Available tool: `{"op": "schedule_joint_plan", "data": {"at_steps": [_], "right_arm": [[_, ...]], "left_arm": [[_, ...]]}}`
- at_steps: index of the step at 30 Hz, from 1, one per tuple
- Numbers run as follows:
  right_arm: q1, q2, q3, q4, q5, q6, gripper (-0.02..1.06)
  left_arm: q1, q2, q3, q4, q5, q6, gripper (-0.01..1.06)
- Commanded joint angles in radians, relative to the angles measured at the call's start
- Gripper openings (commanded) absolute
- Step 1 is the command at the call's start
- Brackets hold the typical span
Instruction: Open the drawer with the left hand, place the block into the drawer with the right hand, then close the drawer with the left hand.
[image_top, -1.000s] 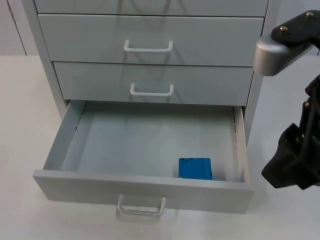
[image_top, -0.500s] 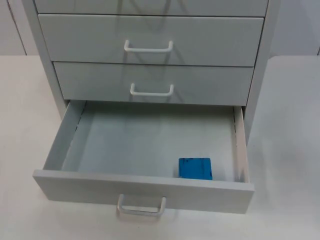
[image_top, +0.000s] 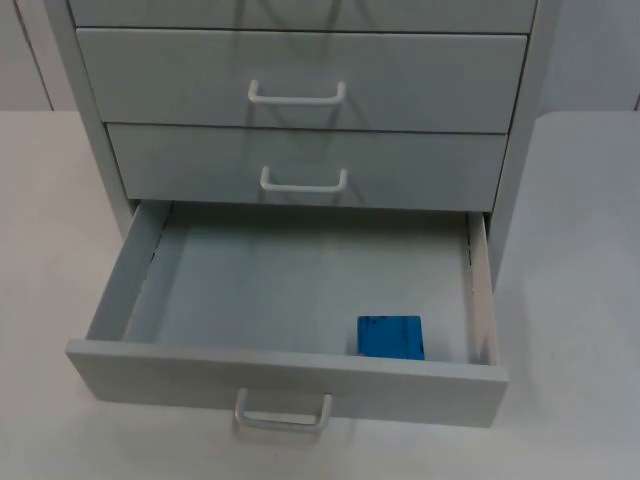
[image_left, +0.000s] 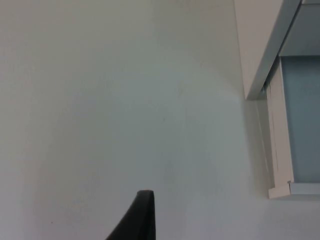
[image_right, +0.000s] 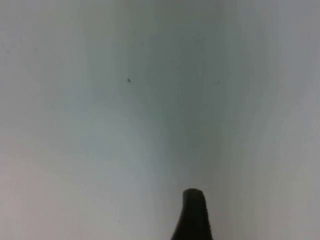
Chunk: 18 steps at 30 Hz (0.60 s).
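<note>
My left gripper (image_left: 142, 220) hangs over bare white table (image_left: 125, 110) beside the cabinet (image_left: 260, 45); whether its fingers are open I cannot tell. My right gripper (image_right: 192, 217) hangs over plain table too, its state equally unclear. The bottom drawer (image_top: 290, 385) stands pulled open. Inside, near its front right corner, lies the block (image_top: 390, 337): small, square, bright blue with dark marks.

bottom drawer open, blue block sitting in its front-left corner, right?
Not quite. The bottom drawer is open, but the blue block sits in its front-right corner, against the front panel, not front-left. The top view shows it.
</note>
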Motion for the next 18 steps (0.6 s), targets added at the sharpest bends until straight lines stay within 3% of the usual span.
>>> {"op": "schedule_joint_plan", "data": {"at_steps": [1, 7, 18], "right_arm": [[0.004, -0.026, 0.002, 0.018, -0.016, -0.037, 0.60], [0.033, -0.074, 0.002, 0.043, -0.064, -0.063, 0.60], [0.033, -0.151, 0.002, 0.036, -0.052, -0.063, 0.60]], "left_arm": [[-0.005, -0.007, 0.006, -0.012, -0.006, -0.007, 1.05], [-0.005, -0.005, 0.006, -0.012, -0.002, -0.010, 1.05], [-0.005, -0.005, 0.006, -0.031, 0.003, -0.007, 1.04]]}}
